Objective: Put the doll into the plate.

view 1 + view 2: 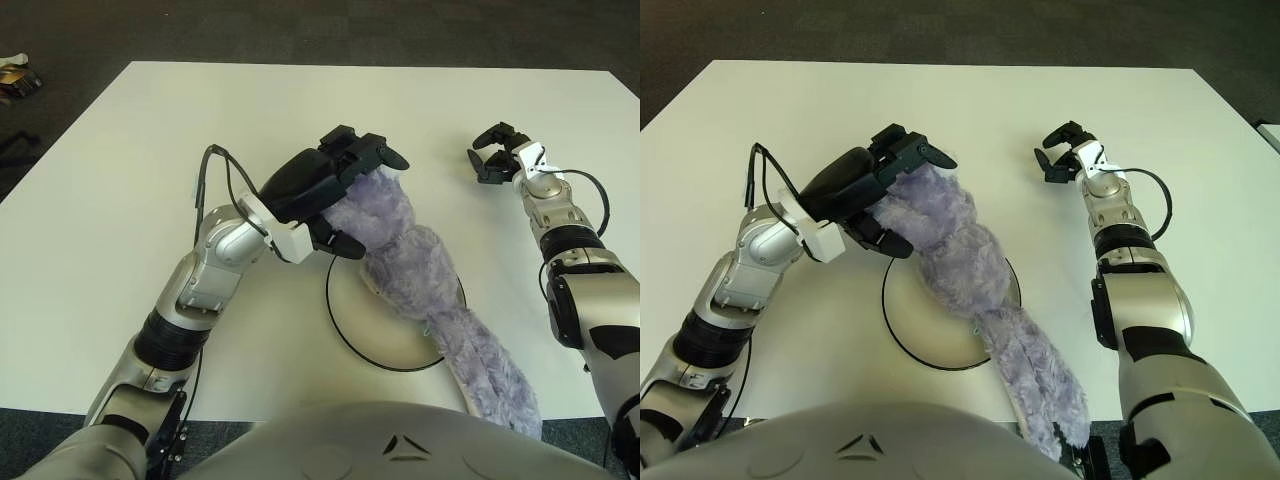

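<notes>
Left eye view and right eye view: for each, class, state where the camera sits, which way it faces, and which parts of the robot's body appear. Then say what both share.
Left eye view: on the head, facing forward and down at the white table; shows both arms and the chest.
Right eye view: slightly to the right, same aim, same body parts.
Shared: left hand opening around the purple doll lying across the plate; right hand beyond it on the right, holding nothing.

The white desk (120, 180) stands on a dark floor (300, 30). On the desk lies a white plate (395, 345) with a black rim, near the front edge. The purple doll (420, 270) lies across this plate.
</notes>
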You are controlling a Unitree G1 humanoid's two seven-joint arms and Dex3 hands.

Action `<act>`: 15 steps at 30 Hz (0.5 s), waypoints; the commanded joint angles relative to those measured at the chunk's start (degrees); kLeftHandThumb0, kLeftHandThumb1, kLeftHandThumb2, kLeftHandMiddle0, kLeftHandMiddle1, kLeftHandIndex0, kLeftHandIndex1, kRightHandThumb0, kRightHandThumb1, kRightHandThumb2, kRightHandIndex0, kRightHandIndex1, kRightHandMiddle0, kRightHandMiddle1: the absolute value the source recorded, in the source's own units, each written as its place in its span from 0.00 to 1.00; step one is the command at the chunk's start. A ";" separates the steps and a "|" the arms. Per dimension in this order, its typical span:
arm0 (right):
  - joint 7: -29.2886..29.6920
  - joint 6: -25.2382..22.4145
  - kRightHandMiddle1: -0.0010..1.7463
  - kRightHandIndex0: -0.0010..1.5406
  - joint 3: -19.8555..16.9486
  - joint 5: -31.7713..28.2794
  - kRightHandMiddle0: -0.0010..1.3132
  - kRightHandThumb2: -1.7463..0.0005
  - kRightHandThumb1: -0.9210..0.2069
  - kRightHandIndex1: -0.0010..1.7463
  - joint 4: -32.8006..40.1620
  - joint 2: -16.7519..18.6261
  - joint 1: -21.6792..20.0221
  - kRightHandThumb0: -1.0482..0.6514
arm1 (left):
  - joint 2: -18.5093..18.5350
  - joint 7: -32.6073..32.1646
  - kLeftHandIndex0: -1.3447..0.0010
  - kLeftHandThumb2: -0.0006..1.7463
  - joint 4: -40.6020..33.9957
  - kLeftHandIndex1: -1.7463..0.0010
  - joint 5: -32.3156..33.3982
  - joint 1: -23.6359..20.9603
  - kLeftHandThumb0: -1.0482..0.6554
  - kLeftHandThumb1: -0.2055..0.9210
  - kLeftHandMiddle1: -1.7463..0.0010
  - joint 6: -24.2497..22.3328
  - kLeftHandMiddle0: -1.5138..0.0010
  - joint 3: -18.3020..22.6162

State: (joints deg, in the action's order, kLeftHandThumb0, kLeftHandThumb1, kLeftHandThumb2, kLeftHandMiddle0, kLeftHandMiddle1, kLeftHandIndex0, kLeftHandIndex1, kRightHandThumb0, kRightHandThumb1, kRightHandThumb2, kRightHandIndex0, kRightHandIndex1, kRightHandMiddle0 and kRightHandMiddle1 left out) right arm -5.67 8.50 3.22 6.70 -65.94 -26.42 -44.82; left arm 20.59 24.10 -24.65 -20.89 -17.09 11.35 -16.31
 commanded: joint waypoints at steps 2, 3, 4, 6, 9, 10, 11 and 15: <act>-2.55 -4.96 1.00 0.34 1.88 2.00 0.17 0.40 0.35 0.94 -4.17 2.71 6.31 0.61 | 0.80 2.12 1.00 0.45 -0.90 0.50 2.06 -0.92 0.26 0.60 0.47 -1.44 1.00 0.80; -2.64 -5.05 1.00 0.34 1.87 1.97 0.17 0.40 0.35 0.94 -4.18 2.71 6.27 0.61 | 0.82 2.36 1.00 0.45 -0.99 0.51 2.32 -0.94 0.25 0.61 0.48 -1.65 1.00 0.86; -2.73 -5.19 1.00 0.34 1.85 1.93 0.17 0.41 0.34 0.94 -4.18 2.72 6.22 0.61 | 0.88 2.63 1.00 0.44 -1.15 0.52 2.64 -0.98 0.25 0.62 0.49 -1.93 0.99 0.96; -2.88 -5.68 1.00 0.34 1.73 1.75 0.16 0.41 0.34 0.94 -4.14 2.82 6.08 0.61 | 1.08 3.16 1.00 0.42 -1.49 0.54 3.25 -1.09 0.24 0.65 0.51 -2.49 0.99 1.27; -3.10 -6.20 1.00 0.34 1.43 1.39 0.16 0.41 0.33 0.94 -4.30 3.02 5.97 0.61 | 1.49 3.88 1.00 0.37 -1.93 0.60 4.12 -1.20 0.21 0.72 0.56 -3.12 0.98 1.89; -3.09 -6.04 1.00 0.34 1.12 1.20 0.16 0.41 0.33 0.94 -5.11 3.09 5.96 0.61 | 1.65 4.04 1.00 0.36 -1.93 0.62 4.42 -1.22 0.21 0.74 0.57 -3.09 0.98 2.15; -3.15 -6.13 1.00 0.34 0.77 0.92 0.16 0.41 0.33 0.94 -5.68 3.13 5.90 0.61 | 1.81 4.15 1.00 0.35 -1.90 0.63 4.71 -1.24 0.20 0.76 0.57 -3.03 0.98 2.40; -3.44 -7.97 1.00 0.35 -0.65 -0.69 0.17 0.40 0.35 0.94 -4.68 3.32 5.90 0.61 | 2.22 4.46 1.00 0.29 -1.92 0.68 5.32 -1.26 0.19 0.85 0.62 -3.02 0.96 3.07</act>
State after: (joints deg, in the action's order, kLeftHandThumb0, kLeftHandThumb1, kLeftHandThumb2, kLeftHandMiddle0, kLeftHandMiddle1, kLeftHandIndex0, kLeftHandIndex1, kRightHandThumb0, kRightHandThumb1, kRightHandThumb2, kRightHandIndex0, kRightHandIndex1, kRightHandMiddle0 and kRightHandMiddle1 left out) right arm -5.93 7.73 2.29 5.93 -66.70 -26.27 -45.38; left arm 21.82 27.98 -26.15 -16.24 -17.62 8.69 -14.30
